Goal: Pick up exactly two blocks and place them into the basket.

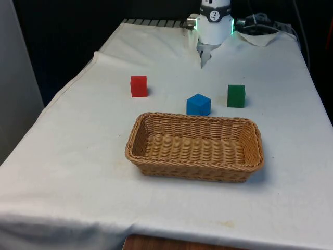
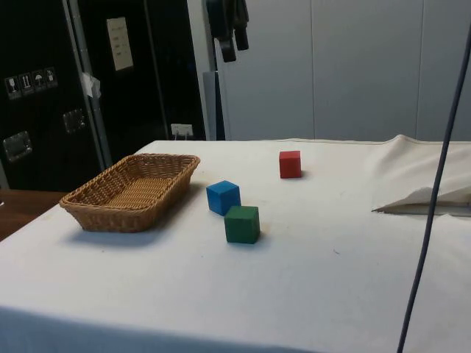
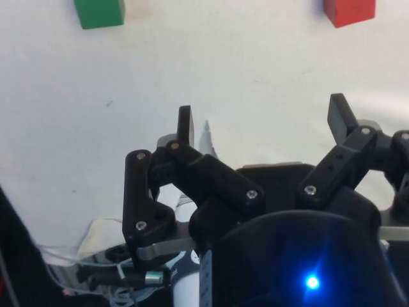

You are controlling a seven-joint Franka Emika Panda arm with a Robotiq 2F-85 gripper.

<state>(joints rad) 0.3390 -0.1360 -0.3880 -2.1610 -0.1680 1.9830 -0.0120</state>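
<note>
A woven wicker basket (image 1: 194, 121) (image 2: 81, 207) stands empty on the white cloth. Beyond it lie three blocks apart from one another: a red block (image 1: 138, 86) (image 2: 290, 164) (image 3: 348, 11), a blue block (image 1: 199, 104) (image 2: 223, 197) and a green block (image 1: 235, 96) (image 2: 242, 224) (image 3: 99, 13). The blue block sits closest to the basket's far rim. My gripper (image 3: 262, 121) (image 2: 235, 48) hangs high above the table, well clear of the blocks. It is open, with nothing between its fingers (image 3: 185, 125).
A raised fold of the cloth (image 2: 423, 195) lies towards the robot's end of the table. A dark cable (image 2: 434, 184) hangs across the side view's foreground. The table's wooden edge (image 1: 156, 242) shows under the cloth at the near side.
</note>
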